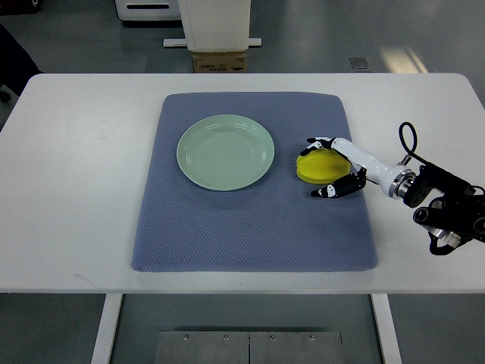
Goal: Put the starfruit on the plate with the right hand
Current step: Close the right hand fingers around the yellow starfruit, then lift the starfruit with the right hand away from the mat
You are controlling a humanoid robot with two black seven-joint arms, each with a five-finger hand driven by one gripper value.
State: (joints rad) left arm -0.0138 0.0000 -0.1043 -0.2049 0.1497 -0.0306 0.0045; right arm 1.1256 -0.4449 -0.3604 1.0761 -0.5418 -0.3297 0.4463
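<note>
A yellow starfruit (pixel 316 166) lies on the blue-grey mat (pixel 250 227), to the right of a pale green plate (pixel 225 152) that holds nothing. My right hand (pixel 324 167) reaches in from the right edge and wraps around the fruit, fingers (pixel 317 142) over its far side and thumb (pixel 333 190) at its near side. The fruit rests on the mat inside this grasp. A small gap separates the fruit from the plate's rim. My left arm does not show.
The mat covers the middle of a white table (pixel 68 189). Beyond the table's far edge stand a white stand base (pixel 214 30) and a cardboard box (pixel 220 62). The right forearm's black cables (pixel 447 205) lie over the table's right side.
</note>
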